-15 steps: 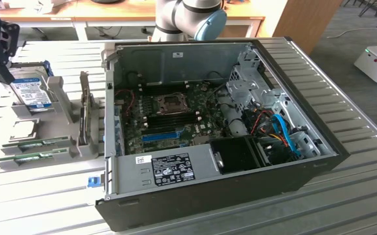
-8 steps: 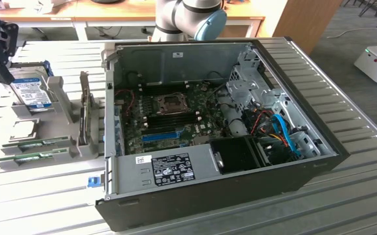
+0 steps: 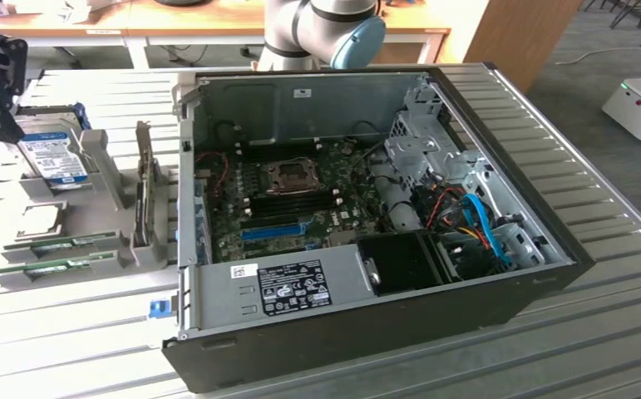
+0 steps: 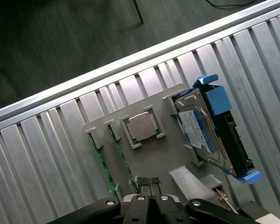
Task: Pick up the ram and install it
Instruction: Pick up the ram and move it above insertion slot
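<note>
Two green ram sticks (image 3: 71, 243) (image 3: 51, 268) stand on edge in slots of a grey holder (image 3: 98, 166) on the exterior view's left. The wrist view sees them from above as thin green edges (image 4: 100, 158) (image 4: 122, 161). My gripper (image 3: 7, 125) hangs high over the holder's far end, near the hard drive, and is well away from the sticks. In the wrist view its fingertips (image 4: 149, 183) are pressed together, shut with nothing between them. The open computer case (image 3: 498, 299) shows its motherboard (image 3: 298, 191) with dark memory slots (image 3: 303, 199).
The holder also carries a silver hard drive with a blue label (image 3: 54, 156) in a blue caddy (image 4: 224, 126) and a square processor (image 4: 142, 126). A blue slot (image 3: 270, 231), cables (image 3: 481, 224) and a black fan housing (image 3: 403, 262) sit inside the case. The table (image 3: 619, 274) is ribbed metal.
</note>
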Motion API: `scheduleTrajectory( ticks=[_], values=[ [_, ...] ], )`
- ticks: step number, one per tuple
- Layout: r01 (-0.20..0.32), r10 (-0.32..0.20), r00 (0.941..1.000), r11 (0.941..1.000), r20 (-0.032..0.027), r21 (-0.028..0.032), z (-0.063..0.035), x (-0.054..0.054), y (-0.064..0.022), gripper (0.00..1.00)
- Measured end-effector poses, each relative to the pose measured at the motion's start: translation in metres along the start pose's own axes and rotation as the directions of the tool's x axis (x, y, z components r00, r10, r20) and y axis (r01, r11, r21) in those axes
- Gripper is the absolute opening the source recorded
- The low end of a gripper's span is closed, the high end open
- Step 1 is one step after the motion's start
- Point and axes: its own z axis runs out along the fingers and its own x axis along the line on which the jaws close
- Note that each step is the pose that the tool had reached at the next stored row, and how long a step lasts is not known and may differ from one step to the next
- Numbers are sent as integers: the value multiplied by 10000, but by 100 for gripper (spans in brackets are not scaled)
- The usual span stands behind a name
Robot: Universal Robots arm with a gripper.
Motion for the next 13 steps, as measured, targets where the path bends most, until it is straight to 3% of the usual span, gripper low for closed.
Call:
scheduleTrajectory(
  ticks=[7, 13],
  values=[
    [708, -708, 9975, 9975, -33, -11, 5, 0, 0, 11],
    [1348, -1349, 9908, 9909, -60, -22, 8, 0, 0, 11]
  ],
)
